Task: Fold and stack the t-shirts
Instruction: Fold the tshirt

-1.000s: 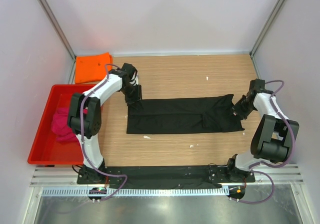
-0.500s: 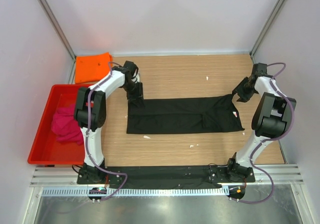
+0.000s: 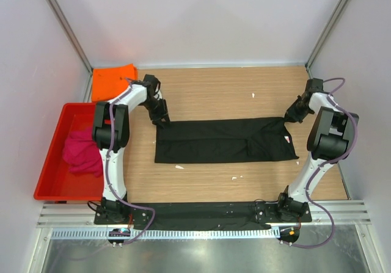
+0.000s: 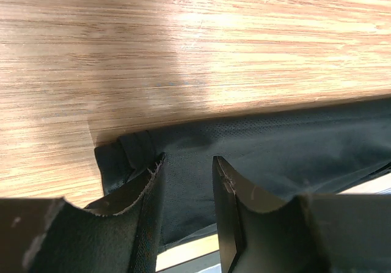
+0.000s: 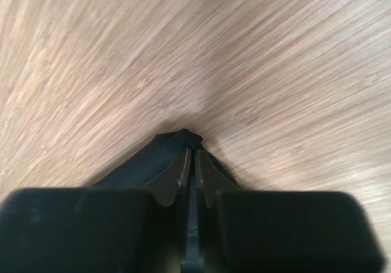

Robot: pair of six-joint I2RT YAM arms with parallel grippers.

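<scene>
The black t-shirt point(image 3: 220, 140) lies flat on the wooden table as a long folded strip, with a small white tag point(image 3: 287, 140) near its right end. My left gripper point(image 3: 162, 119) is at the strip's far left corner, open, its fingers point(image 4: 146, 187) standing over the cloth point(image 4: 275, 145). My right gripper point(image 3: 292, 118) is at the far right corner. Its jaws are almost together, with a peak of black cloth point(image 5: 146, 163) pinched at the tips point(image 5: 190, 152). The orange t-shirt point(image 3: 112, 82) lies folded at the back left. The pink t-shirt point(image 3: 82, 151) is crumpled in the tray.
A red plastic tray point(image 3: 52, 190) stands at the left edge, beside the left arm. Small white scraps point(image 3: 179, 167) lie on the wood near the shirt. Grey walls close in the table at the back and on both sides.
My right gripper let go, swung toward the back, then came onto the shirt's far right corner and closed. The left gripper shifted slightly at the far left corner.
</scene>
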